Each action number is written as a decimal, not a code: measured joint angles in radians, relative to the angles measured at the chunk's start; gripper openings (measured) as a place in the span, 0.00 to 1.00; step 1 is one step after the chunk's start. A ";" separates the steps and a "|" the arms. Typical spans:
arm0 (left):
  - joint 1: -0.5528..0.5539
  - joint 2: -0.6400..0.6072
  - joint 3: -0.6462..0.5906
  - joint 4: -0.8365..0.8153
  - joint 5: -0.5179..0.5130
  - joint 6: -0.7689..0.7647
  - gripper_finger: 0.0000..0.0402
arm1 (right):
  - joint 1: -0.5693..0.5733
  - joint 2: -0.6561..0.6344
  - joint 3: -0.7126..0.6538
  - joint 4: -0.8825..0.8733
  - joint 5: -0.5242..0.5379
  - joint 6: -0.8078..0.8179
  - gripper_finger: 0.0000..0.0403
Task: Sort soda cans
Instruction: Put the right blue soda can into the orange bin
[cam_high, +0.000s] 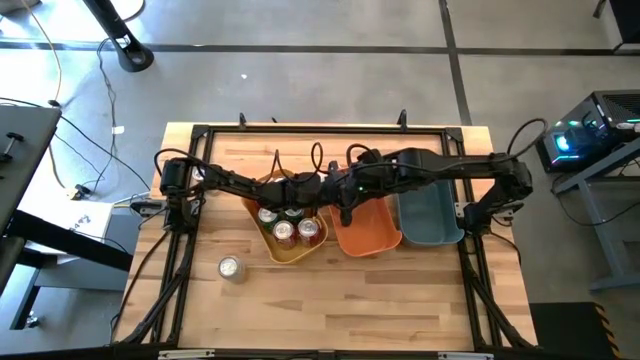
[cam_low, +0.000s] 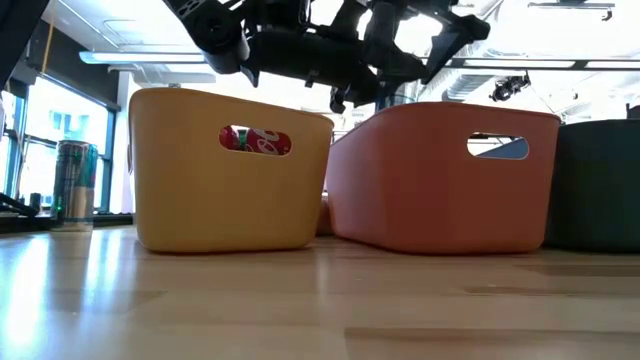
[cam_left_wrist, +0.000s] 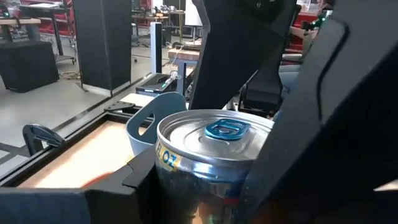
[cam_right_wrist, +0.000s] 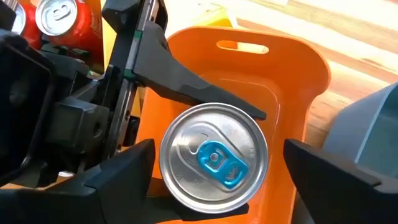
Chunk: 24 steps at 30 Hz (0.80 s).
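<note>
Only readable bit I can find is "OZ" in yellowish letters just under the rim of the can (cam_left_wrist: 211, 155), seen from the left wrist. The number in front of it is hidden. The red can (cam_low: 255, 140) peeking through the yellow bin's (cam_low: 225, 200) handle hole has some print, but it's too small to read.

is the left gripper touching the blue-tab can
Touching. In the left wrist view the left gripper has its dark fingers pressed against both sides of the blue-tab can, with no gap showing.
</note>
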 joint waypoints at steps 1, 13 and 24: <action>0.000 0.000 0.000 0.000 0.000 0.000 0.52 | 0.000 0.000 0.000 0.000 0.005 0.000 0.87; -0.003 -0.004 0.000 0.011 -0.004 0.001 0.52 | -0.013 0.002 0.000 -0.025 0.001 0.062 0.77; -0.004 -0.005 0.000 0.007 0.003 0.050 0.58 | -0.013 0.014 0.000 0.012 0.013 0.026 0.52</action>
